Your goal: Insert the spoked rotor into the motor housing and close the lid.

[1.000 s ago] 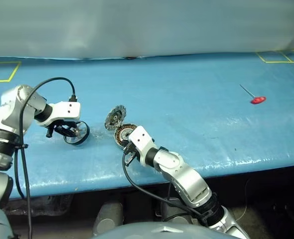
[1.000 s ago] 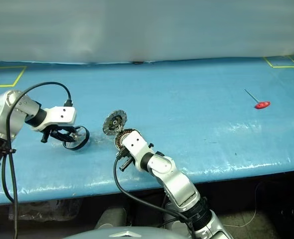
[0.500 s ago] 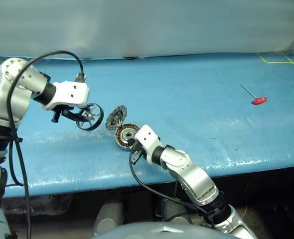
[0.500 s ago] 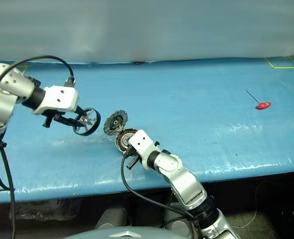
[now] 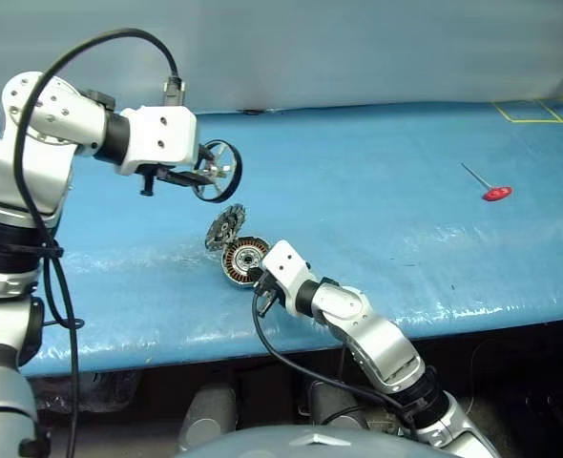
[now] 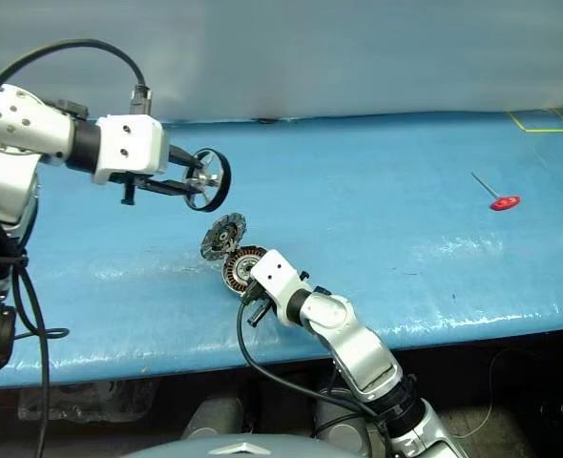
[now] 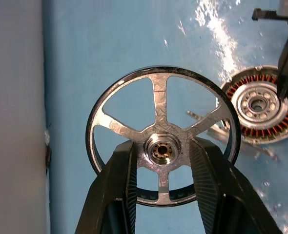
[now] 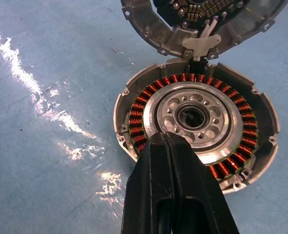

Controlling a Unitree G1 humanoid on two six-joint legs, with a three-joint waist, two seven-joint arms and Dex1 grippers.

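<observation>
- The left gripper [image 7: 161, 161] is up off the blue table [image 5: 377, 248], its two black fingers [image 7: 115, 185] pinching the hub of the spoked rotor [image 7: 162, 134] from either side.
- The rotor is held in the air, standing on edge, above and a little behind the motor housing [image 5: 240, 260], towards the robot's left. The raised lid stands between the two.
- The housing sits flat on the table near the front edge, copper windings and silver centre hub facing up and uncovered.
- The lid [image 5: 225, 227] is swung open, tilted up from the far edge of the housing with its dark inner face showing; it stands on the side of the housing nearest the raised rotor.
- The right gripper [image 8: 171, 146] has its fingers pressed together with nothing between them. In the right wrist view the tips lie over the near rim of the housing, covering a stretch of the windings; I cannot tell whether they touch it.
- The right arm reaches in from the front edge, so the near side of the housing is taken up by it.
- Well off to the robot's right lies a small tool with a red handle [image 5: 494, 193] and a thin shaft, apart from everything else.
- Yellow tape marks [image 5: 525, 113] sit at the far corners of the table.
</observation>
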